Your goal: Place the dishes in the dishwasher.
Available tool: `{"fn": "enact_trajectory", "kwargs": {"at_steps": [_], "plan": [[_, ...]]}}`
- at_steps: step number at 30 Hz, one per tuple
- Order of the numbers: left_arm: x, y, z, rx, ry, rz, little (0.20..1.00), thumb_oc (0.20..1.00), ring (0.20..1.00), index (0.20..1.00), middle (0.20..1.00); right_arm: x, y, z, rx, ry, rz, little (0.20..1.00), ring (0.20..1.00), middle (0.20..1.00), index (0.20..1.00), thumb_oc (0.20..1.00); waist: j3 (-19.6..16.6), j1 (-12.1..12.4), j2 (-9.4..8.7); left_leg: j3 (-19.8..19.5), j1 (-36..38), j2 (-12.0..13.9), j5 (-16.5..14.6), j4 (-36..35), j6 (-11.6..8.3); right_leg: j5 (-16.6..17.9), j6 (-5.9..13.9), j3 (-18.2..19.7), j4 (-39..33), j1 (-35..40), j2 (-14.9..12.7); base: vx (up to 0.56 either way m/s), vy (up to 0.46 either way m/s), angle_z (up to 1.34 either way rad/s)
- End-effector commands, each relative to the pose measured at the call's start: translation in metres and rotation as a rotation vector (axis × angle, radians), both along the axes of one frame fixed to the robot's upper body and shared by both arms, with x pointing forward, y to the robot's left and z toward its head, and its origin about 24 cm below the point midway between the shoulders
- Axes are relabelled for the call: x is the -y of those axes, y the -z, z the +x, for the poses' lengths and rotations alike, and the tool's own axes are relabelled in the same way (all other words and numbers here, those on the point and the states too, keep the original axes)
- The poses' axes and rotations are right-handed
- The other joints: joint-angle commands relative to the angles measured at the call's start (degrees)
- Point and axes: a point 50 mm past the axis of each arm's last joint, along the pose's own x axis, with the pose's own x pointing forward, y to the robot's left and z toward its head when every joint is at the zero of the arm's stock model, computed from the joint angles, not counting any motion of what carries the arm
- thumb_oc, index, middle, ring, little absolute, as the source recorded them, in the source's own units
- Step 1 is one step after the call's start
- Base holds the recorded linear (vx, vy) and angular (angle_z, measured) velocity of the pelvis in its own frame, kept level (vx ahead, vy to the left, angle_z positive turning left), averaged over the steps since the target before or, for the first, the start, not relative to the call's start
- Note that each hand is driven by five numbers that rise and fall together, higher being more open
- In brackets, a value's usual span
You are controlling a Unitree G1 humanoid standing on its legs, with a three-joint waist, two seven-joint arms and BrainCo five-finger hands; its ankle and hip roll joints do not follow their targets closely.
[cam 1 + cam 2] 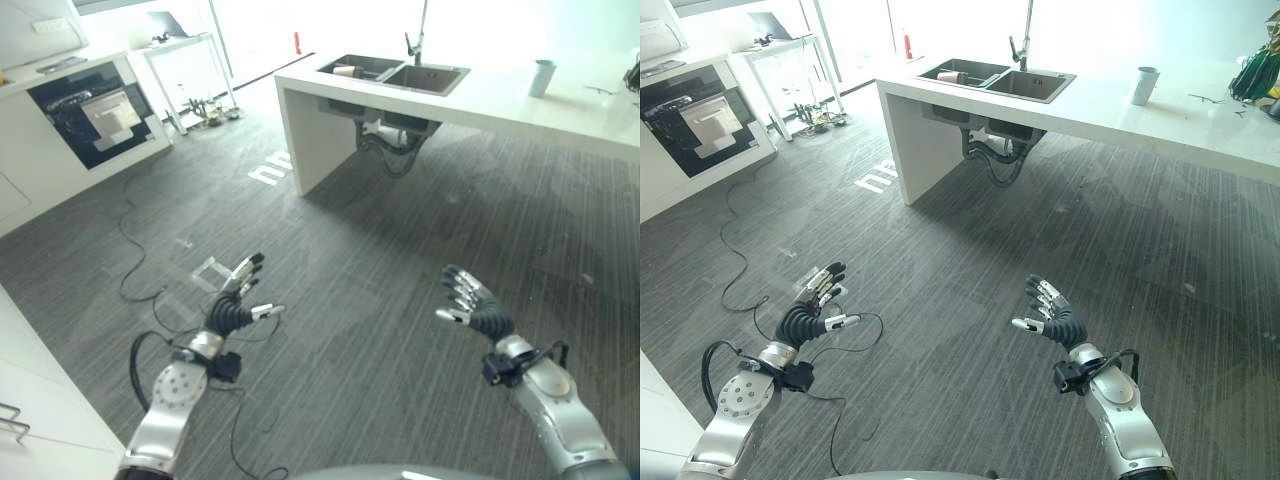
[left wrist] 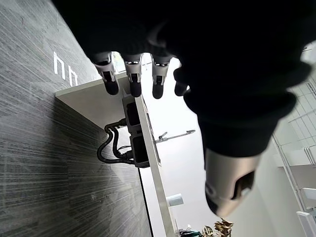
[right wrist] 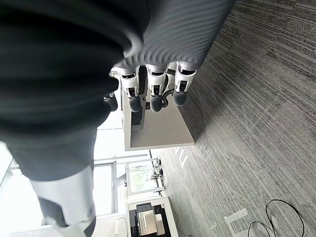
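Hands first. Left hand (image 1: 232, 312): raised over the floor at lower left, fingers straight and relaxed, thumb out to the side, holding nothing. Right hand (image 1: 478, 308): raised at lower right, well apart from the left, fingers loosely extended, palm empty.

Floor (image 1: 380, 260): dark grey striped carpet, bare between the hands and the table; white marks (image 1: 270, 167) on it near the table's end; a clear taped square (image 1: 212, 271) just beyond the left hand.

Table (image 1: 500, 100): long white counter across the far side, well away from both hands. Sink (image 1: 395, 73) with two basins set in its left end, tap (image 1: 413, 42) behind it, pipes (image 1: 385, 140) hanging underneath. One dish or tub (image 1: 953, 76) lies in the left basin. Cup (image 1: 541, 77), pale, upright on the table to the right of the sink.

Dishwasher (image 1: 92, 110): dark-fronted unit built into white cabinets at far left, door shut as far as can be told. Side table (image 1: 180, 50) with thin legs stands beyond it near the bright windows.

Right eye view adds a green plant (image 1: 1260, 72) at the table's far right end. Left wrist view shows the table from the side, with pipes and tap in profile. Right wrist view shows the table's end panel past the fingers (image 3: 154, 96).
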Motion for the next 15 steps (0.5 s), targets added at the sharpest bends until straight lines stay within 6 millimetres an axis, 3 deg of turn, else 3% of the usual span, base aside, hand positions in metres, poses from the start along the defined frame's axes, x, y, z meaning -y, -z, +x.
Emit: {"fn": "enact_trajectory", "kwargs": {"at_steps": [1,6,15], "plan": [[-0.0050,-0.0179,0.0168,0.076,0.007,-0.065,1.000,1.000,1.000,1.000,1.000,-0.0059,-0.0286,0.0209,0.147,-0.023,0.007,1.000,1.000,1.000,1.000,1.000,-0.2,0.3,-2.05,1.6,2.3,-0.4,-4.0,0.0,-1.52,-1.8,3.98,-1.4,0.0,1.9,-1.8,0.00,0.000,0.00],[-0.0036,-0.0183,0.0179,0.078,-0.019,-0.205,1.000,1.000,1.000,1.000,1.000,-0.0069,-0.0305,0.0206,0.164,-0.012,0.026,1.000,1.000,1.000,1.000,1.000,-0.2,0.4,-2.25,1.4,2.3,-0.4,-3.9,0.0,-1.51,-1.8,3.86,-1.4,0.0,1.9,-1.8,0.00,0.000,0.00],[-0.0091,-0.0230,0.0143,0.115,-0.056,-0.255,1.000,1.000,1.000,1.000,1.000,-0.0063,-0.0318,0.0160,0.177,-0.013,0.048,1.000,1.000,1.000,1.000,1.000,0.0,0.3,-2.39,1.4,2.4,-0.2,-4.0,0.0,-1.54,-2.1,3.67,-1.2,0.0,2.0,-1.6,0.01,-0.016,0.00]]}}
